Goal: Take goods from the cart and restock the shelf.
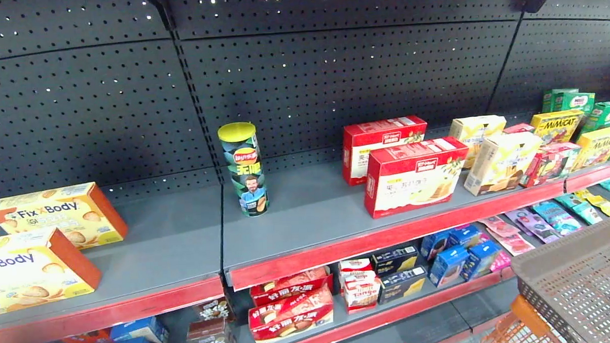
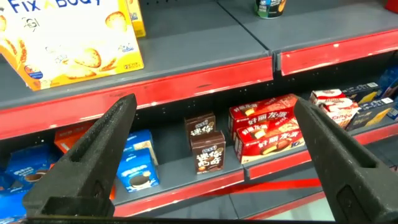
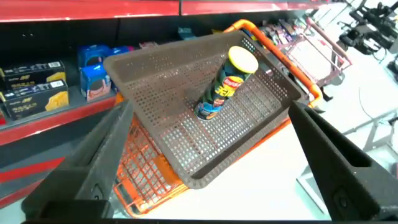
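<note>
Left end effector [image 2: 214, 102] and right end effector [image 3: 211, 107] are gaping apart, empty — a chip can [image 3: 227, 84] is standing on the cart tray [image 3: 155, 81].

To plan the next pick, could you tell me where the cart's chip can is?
Right wrist view: the chip can stands upright, midway across the cart's perforated tray.

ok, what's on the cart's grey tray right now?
One chip can with a yellow lid, standing upright on the perforated tray. The orange basket underneath is mostly covered by the tray, so its contents can't be seen.
</note>
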`<state>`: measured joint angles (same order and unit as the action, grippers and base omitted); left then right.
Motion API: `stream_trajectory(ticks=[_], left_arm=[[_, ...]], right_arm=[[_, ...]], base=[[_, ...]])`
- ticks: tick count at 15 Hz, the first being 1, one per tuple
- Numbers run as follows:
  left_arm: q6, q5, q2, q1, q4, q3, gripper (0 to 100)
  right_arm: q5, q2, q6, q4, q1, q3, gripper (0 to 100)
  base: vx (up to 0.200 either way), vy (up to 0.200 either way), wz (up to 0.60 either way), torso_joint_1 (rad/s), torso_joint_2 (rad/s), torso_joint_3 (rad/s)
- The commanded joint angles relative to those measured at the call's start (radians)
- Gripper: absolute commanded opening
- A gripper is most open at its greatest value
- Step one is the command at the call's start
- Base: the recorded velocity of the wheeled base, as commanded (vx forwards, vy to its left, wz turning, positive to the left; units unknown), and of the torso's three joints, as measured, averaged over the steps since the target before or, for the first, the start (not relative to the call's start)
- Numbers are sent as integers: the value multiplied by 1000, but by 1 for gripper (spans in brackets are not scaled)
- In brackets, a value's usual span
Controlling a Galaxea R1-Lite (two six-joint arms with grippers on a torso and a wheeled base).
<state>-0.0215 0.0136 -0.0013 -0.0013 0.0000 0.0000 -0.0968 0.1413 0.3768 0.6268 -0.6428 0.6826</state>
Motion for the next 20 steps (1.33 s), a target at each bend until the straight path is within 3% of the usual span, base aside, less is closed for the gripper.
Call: stream_trajectory(ticks=[1, 11, 20], left_arm=[[0, 0, 1, 0, 0, 0, 100], [-2, 2, 1, 0, -2, 0, 100], [-2, 2, 1, 0, 0, 0, 100]], right_arm=[[0, 0, 1, 1, 2, -1, 100], [2, 4, 4, -78, -3, -66, 100], [2, 4, 2, -79, -6, -74, 100]], base=[[0, 0, 0, 0, 0, 0], [-20, 0, 0, 0, 0, 1], [0, 0, -600, 2, 4, 2]])
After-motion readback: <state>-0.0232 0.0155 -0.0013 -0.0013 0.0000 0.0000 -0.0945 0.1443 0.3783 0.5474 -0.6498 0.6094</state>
